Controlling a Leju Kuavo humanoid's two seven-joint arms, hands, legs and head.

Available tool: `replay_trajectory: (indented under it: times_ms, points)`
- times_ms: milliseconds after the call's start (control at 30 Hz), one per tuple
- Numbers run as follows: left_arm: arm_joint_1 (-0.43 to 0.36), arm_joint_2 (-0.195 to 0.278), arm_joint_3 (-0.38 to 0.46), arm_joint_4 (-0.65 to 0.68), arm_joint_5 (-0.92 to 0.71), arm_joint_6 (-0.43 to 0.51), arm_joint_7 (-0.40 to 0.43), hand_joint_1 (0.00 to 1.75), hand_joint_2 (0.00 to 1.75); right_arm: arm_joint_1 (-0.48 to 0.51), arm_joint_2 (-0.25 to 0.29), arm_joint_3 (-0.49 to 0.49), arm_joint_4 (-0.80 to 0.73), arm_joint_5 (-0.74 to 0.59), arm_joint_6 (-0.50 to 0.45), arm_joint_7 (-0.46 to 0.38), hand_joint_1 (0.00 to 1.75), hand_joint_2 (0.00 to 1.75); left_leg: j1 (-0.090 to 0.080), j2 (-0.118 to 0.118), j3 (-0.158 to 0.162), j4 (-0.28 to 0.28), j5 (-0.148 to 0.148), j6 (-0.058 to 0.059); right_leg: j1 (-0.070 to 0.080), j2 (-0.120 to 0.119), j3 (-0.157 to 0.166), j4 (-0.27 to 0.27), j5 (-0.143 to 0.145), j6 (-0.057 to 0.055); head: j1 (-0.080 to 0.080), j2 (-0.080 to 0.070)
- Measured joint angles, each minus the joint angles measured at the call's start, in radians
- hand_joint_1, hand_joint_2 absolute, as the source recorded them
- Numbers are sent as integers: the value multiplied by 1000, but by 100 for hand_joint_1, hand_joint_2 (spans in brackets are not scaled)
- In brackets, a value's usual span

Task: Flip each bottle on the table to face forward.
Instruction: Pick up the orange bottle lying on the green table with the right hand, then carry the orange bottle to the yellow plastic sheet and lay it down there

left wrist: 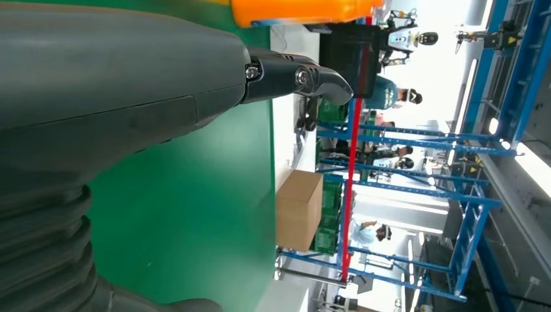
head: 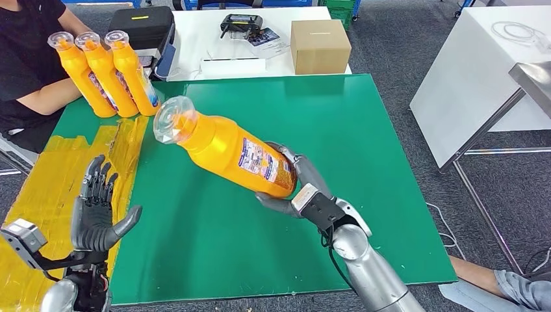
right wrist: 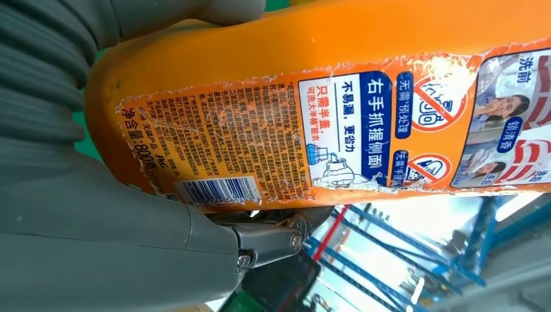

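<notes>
Both robot hands sit closest in the head view. On one side, the left hand (head: 97, 211) stands up over the yellow tape (head: 45, 188) with its fingers apart and nothing in them. On the other side, the right hand (head: 295, 185) has its fingers wrapped round the fat bottom of an orange bottle (head: 227, 149). That bottle is lifted off the green mat (head: 364, 162) and leans, its clear cap (head: 174, 119) pointing away from the fingers. Three more bottles (head: 107, 71) stand far past the left fingers, next to a person's arm (head: 39, 97).

From the left wrist, a jointed finger sticks out over the mat, with a cardboard box (left wrist: 299, 211) far beyond it.

From the right wrist, the bottle fills the space by the fingers, and its back label (right wrist: 273, 136) with the barcode shows.

I think the robot is in the middle of turning this bottle. Next it needs to bring it over to the open left hand.
</notes>
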State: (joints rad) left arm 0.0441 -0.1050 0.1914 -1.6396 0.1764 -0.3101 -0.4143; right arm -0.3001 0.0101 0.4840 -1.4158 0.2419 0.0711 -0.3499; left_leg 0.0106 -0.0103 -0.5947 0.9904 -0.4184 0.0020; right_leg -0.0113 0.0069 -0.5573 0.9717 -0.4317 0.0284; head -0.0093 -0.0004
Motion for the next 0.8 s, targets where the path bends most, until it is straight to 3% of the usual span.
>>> replay_trajectory:
  times_ms: [333,800]
  points:
    - [42,-36,-60,-30,-31,-2,-21,0,175,55,55,93,60,93,-1,15,175,175,0,0,0,0,0,0,0,0,0,0,0,0,0,0]
    - [72,-53,-119,-42,-10,-40,-12,0,175,55,88,111,91,98,-2,21,175,175,0,0,0,0,0,0,0,0,0,0,0,0,0,0]
